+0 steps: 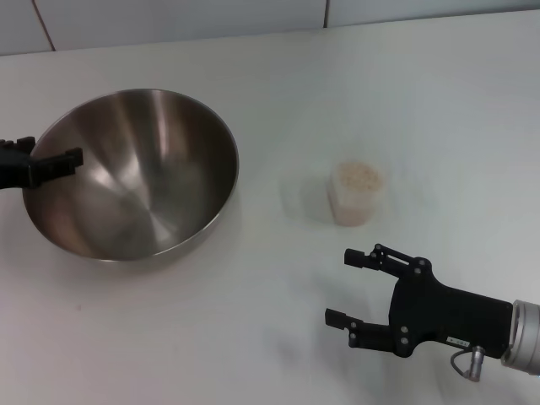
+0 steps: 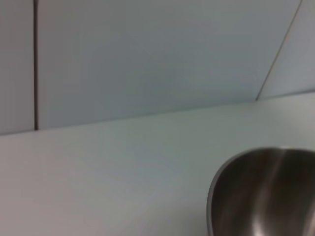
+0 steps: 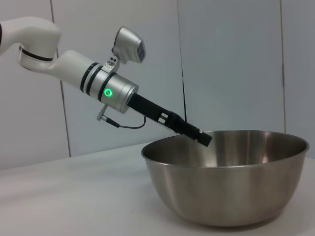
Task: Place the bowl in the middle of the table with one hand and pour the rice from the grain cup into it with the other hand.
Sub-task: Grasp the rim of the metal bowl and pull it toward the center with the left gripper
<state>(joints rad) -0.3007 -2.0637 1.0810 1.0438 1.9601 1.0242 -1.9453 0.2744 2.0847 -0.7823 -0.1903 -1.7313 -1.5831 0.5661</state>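
Now: bowl [image 1: 135, 173] sat left of centre on table [image 1: 278, 101], upright, nothing inside. Left gripper [image 1: 51, 164] open around bowl's left rim, one finger inside the wall. Grain cup [image 1: 357, 192] stood upright right of bowl, well apart, filled with rice [image 1: 358, 175]. Right gripper [image 1: 348, 287] hovered near, on robot's side of cup, fingers spread wide, holding nothing.

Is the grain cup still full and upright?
Yes. The grain cup stands upright on the table, rice up to its rim; the bowl is empty.
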